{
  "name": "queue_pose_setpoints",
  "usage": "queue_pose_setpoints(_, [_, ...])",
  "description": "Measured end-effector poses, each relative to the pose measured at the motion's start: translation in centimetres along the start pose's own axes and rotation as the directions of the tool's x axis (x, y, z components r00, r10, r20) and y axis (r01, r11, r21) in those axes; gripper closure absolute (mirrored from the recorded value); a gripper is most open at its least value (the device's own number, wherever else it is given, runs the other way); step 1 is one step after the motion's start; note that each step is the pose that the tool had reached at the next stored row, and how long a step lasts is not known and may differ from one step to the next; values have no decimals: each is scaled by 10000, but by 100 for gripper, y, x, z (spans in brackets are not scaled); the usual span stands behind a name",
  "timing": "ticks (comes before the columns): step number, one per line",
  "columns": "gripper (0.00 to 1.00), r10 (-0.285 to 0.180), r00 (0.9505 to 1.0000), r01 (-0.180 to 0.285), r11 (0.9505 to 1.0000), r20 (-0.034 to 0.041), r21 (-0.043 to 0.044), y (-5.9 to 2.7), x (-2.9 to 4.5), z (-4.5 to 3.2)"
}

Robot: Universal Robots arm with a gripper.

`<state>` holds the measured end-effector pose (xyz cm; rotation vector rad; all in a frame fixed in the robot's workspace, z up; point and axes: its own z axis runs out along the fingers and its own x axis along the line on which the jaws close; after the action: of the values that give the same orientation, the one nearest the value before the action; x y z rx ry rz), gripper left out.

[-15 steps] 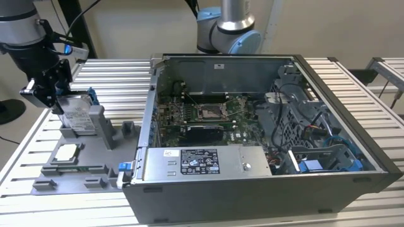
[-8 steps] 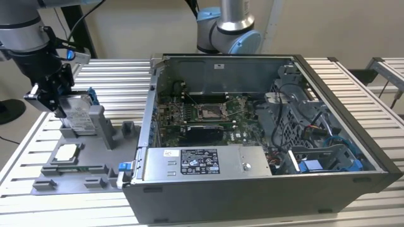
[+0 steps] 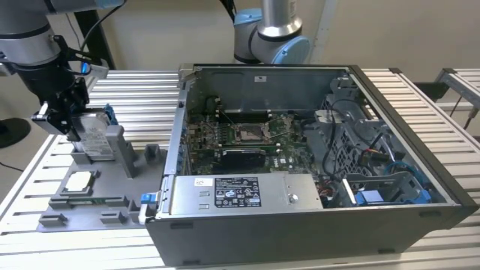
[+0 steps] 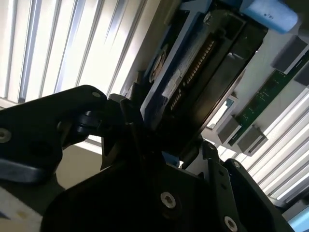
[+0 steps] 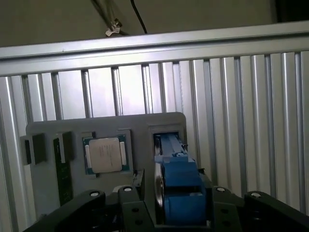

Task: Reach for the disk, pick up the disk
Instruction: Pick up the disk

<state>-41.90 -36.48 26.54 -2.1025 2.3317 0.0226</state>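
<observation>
One flat silver metal disk [image 3: 94, 134] with blue plastic bracket stood upright in grey plastic fixture [image 3: 84, 205], exterior view's left, black gripper [image 3: 75, 132] jaws open around it. Second wrist view: disk [image 4: 193, 82] between fingers [image 4: 129, 128]. First wrist view: disk [image 5: 178, 188] beside square silver chip [image 5: 105, 154].

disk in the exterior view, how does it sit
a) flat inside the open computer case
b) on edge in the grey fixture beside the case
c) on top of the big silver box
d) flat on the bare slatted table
b: in the exterior view the disk stands on edge in a slot of the grey fixture, at the exterior view's left of the open computer case.
</observation>
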Motion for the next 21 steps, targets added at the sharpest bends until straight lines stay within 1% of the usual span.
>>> queue_pose_setpoints(2, [0,-1,10000,1,10000,1,1,0,0,1])
queue_pose_setpoints(3, [100,-1,10000,1,10000,1,1,0,0,1])
queue_pose_setpoints(21, [100,0,10000,0,10000,2,2,0,0,-2])
